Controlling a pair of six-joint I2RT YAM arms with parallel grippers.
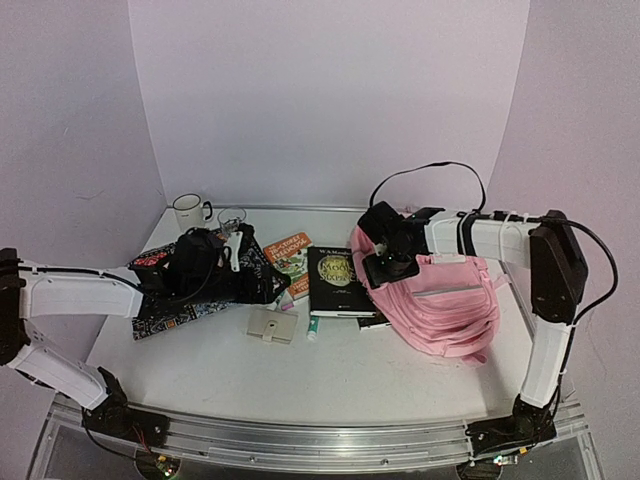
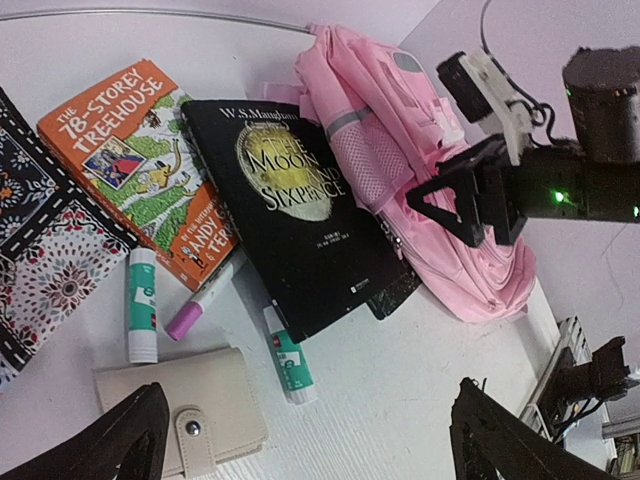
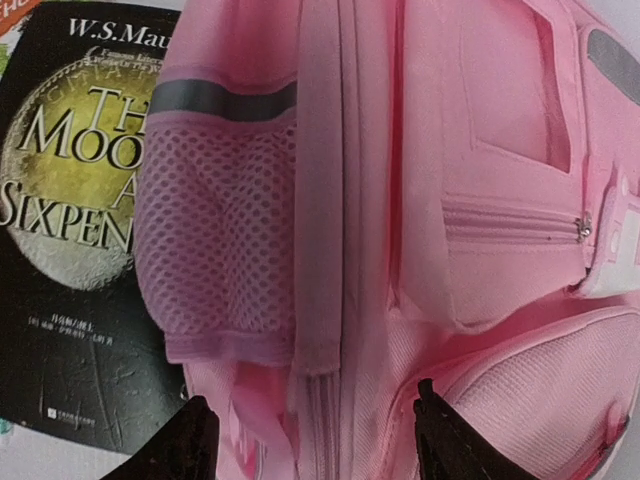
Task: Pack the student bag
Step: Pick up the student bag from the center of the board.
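Student bag point(image 1: 445, 305) lies flat on the right half of the white tabletop point(image 1: 330, 370), front pockets up, its mesh side pocket facing the loose items. Zips look closed from the right wrist view, so my judgement is that nothing is packed yet and an opening comes first.

Right tool point(image 3: 315, 445) hangs over the bag's side seam with jaws parted and nothing between them. It is probably placed there to get at a zip or a fold of fabric.

Left tool point(image 2: 310, 450) is spread wide and empty above a beige wallet point(image 2: 190, 410), likely staged for a first pick.

Items sit in a cluster left of the bag, within both arms' reach: a black book point(image 2: 290, 200) touching the bag's edge, an orange book point(image 2: 130, 150) beside it, two glue sticks point(image 2: 142, 305) and a pink-capped marker point(image 2: 205, 300).

A mug point(image 1: 187, 212) stands at the back left. Plain pale lilac walls close in the tabletop on three sides.
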